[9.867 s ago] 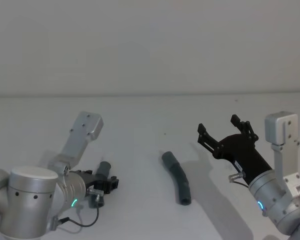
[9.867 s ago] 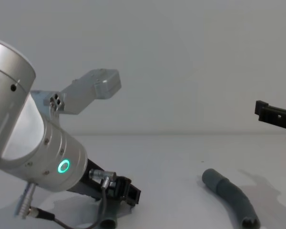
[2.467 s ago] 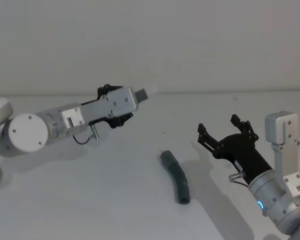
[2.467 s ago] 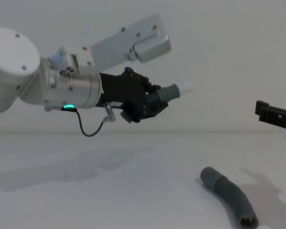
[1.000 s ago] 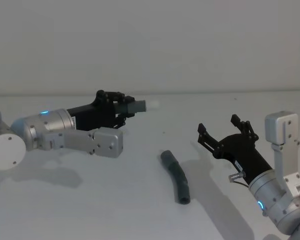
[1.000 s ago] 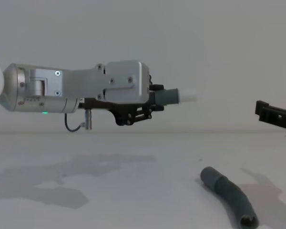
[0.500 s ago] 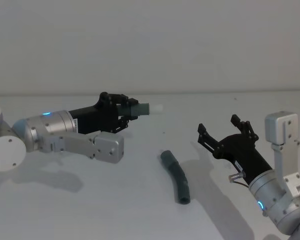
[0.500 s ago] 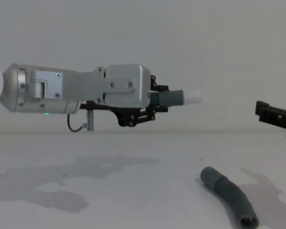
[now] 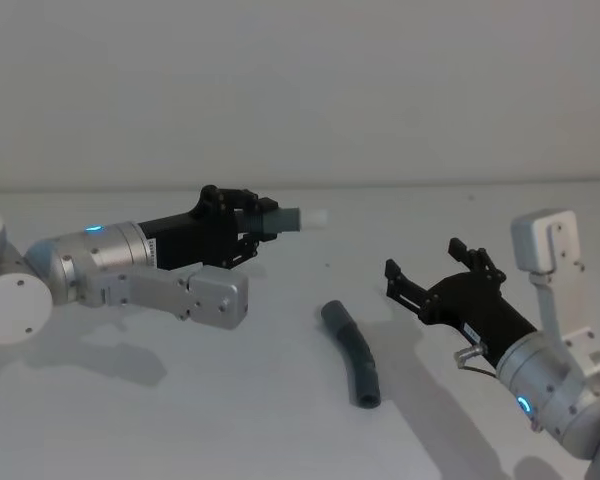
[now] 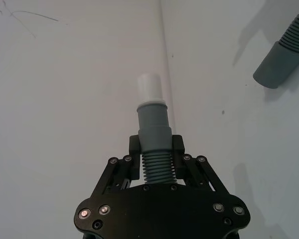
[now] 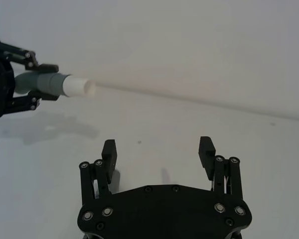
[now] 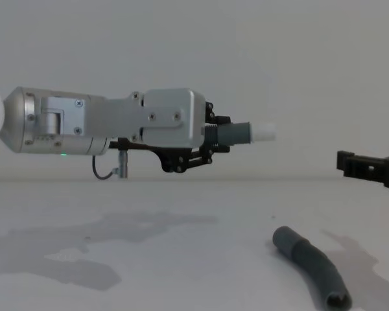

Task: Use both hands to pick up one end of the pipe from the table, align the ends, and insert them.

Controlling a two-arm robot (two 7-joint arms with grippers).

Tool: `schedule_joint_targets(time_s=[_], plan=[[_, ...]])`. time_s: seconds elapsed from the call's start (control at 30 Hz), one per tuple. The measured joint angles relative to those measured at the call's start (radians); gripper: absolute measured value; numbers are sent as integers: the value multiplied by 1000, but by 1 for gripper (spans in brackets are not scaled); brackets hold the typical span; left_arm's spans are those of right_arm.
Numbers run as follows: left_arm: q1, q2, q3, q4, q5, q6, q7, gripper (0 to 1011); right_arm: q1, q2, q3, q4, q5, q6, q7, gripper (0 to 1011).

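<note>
My left hand (image 9: 252,218): gripping plug piece (image 9: 283,218), held above and left of socket piece (image 9: 352,352). Socket piece: flat on worktop (image 9: 230,420). My right hand (image 9: 425,260): wide, just right of it.

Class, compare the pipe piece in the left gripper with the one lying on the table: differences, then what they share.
The held piece is clamped in the left gripper, level above the table; the lying piece rests on it, ungripped. The held piece ends in a white plug tip; the lying piece shows an open socket mouth. The held piece's visible part is straight; the lying piece curves. Both are grey, ribbed tubes.
</note>
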Motion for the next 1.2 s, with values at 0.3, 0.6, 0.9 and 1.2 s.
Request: schedule_joint_targets(time_s=[0.3,0.6,0.9,1.2], plan=[[1,0,-1,-1,1,-1,1,336,57,27,-28,-45,15,197,35,1000],[1,0,-1,-1,2,-2,1,336,170,23,-96,-53,20,411,76,1000],[1,0,-1,-1,3,-3,1,336,230,-1,-142,-23,6,484,86,1000],[1,0,-1,-1,3,-3,1,336,245,-14,-162,4,-15,511,77,1000]])
